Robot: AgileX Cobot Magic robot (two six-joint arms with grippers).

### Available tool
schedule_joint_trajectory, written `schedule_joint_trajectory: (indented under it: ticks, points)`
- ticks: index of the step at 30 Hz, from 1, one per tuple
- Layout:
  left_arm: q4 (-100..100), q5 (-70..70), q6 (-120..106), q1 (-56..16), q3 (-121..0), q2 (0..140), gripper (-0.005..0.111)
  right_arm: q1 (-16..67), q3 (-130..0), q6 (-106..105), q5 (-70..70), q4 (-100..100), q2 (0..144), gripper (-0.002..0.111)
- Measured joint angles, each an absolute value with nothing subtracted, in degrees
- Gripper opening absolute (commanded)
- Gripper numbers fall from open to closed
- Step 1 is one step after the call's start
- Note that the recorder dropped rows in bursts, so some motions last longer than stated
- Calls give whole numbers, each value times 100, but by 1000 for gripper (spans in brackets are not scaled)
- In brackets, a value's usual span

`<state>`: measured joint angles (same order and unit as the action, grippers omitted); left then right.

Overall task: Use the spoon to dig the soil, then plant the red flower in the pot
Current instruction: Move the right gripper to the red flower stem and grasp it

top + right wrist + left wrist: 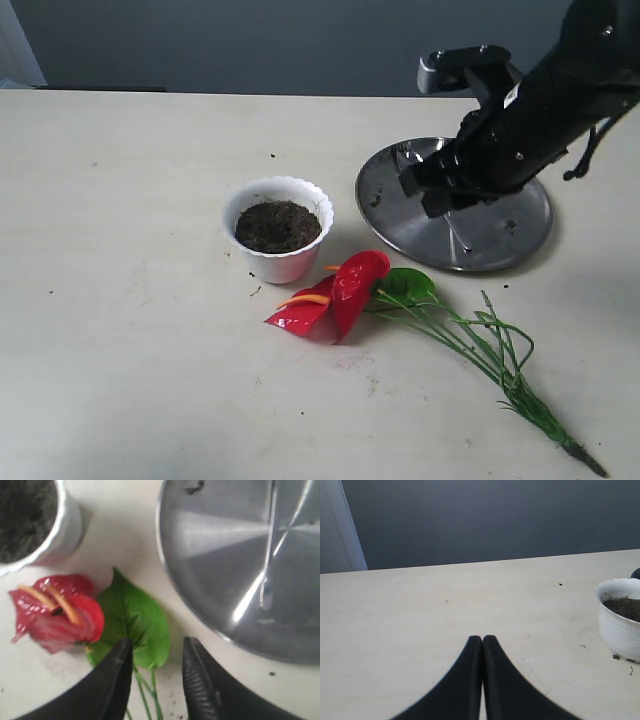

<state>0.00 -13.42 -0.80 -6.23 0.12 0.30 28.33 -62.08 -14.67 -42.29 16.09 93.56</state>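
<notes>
The white pot (278, 262) stands mid-table, filled with dark soil (277, 226). In front of it the red flower (345, 290) lies flat, its green stems (480, 345) trailing to the right. The spoon (270, 535) rests on the steel plate (500, 250); in the exterior view its bowl and the end of its handle (458, 235) show past the arm. My right gripper (430, 190) hangs above the plate. In the right wrist view it (157, 642) is open, with nothing held, above the flower's leaf (132, 620) and stems. My left gripper (482, 639) is shut and empty, left of the pot (620, 630).
The round steel plate (215, 555) sits right of the pot with a few soil crumbs (192, 487) on it. Small dirt specks (272, 156) dot the pale table. A dark wall runs behind the table's far edge.
</notes>
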Motion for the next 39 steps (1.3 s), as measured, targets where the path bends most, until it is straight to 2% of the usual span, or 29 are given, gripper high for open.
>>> schedule_joint_trajectory:
  ticks: [3, 8, 15, 23, 39]
  points:
    - [0, -1342, -80, -623, 12, 30, 0, 2833, -5823, -2102, -4296, 2098, 9081, 37]
    - [0, -1342, -80, -623, 12, 30, 0, 2833, -5421, -3155, -4403, 2928, 8991, 51]
    - [0, -1342, -80, -623, 12, 30, 0, 2890, -5319, -3649, -4485, 3441, 8991, 51]
    - [0, -1342, -80, -623, 12, 30, 0, 3374, -5319, -3709, -4319, 3115, 8991, 50]
    - [0, -1342, -80, -623, 12, 30, 0, 3396, -4813, -3709, -3650, 2888, 9050, 47]
